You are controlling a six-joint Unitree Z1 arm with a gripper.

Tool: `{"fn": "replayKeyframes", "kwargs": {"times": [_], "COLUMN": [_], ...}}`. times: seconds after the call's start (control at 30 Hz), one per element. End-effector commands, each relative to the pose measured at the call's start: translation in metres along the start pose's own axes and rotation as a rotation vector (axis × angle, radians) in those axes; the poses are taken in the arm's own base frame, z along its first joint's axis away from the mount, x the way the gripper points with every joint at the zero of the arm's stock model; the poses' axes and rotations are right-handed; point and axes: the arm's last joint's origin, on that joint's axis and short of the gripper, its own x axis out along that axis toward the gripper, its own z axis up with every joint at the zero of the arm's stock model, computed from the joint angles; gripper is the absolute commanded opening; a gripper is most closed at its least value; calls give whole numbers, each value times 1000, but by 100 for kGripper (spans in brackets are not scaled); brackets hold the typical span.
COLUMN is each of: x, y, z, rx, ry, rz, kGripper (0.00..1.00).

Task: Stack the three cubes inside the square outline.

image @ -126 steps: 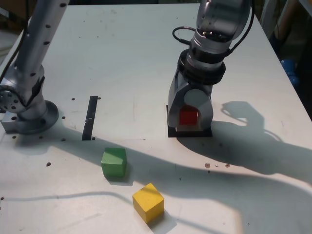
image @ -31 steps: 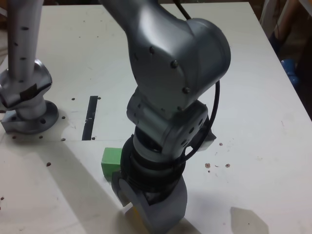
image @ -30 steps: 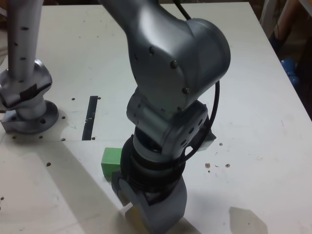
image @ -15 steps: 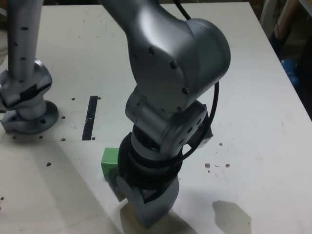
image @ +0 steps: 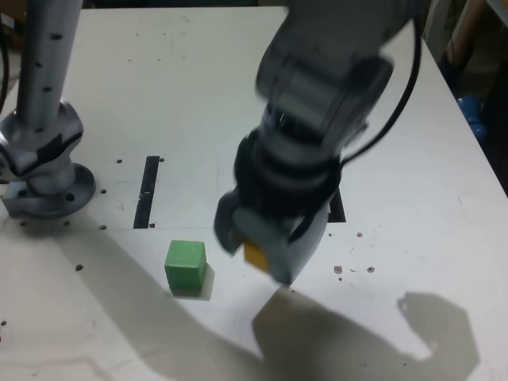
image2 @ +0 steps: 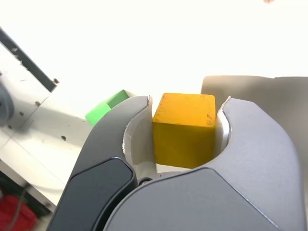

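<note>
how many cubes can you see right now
2. The yellow cube is clamped in the hand, lifted off the table. The green cube sits on the table to the exterior view's left of the hand. The arm may hide a third.

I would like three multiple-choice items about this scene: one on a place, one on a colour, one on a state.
1. Where is the small green cube?
A. on the white table
B. between the jaws
C. on a yellow cube

2. What colour is the cube in the gripper?
A. red
B. yellow
C. green

3. How is the gripper?
A. wide open, empty
B. shut on nothing
C. shut on a cube

Key: 1 A, it sits alone on the tabletop. 2 B, the solid yellow cube sits between the jaws. 3 C, both jaws press its sides.
</note>
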Motion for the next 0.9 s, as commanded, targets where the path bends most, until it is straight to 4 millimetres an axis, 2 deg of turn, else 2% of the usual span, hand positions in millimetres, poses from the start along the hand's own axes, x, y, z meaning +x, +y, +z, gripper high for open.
{"fn": "replayKeyframes", "kwargs": {"times": [0.0,0.17,0.37,0.63,0.87], "x": [-11,-22,-22,-7,6], "y": [23,67,105,143,164], "z": [-8,-24,-39,-55,-62], "rx": [-76,-227,-347,-431,-442], "ry": [-28,-65,-73,-47,-34], "rz": [-14,-44,-83,-137,-160], "kGripper": [33,33,33,33,33]}}
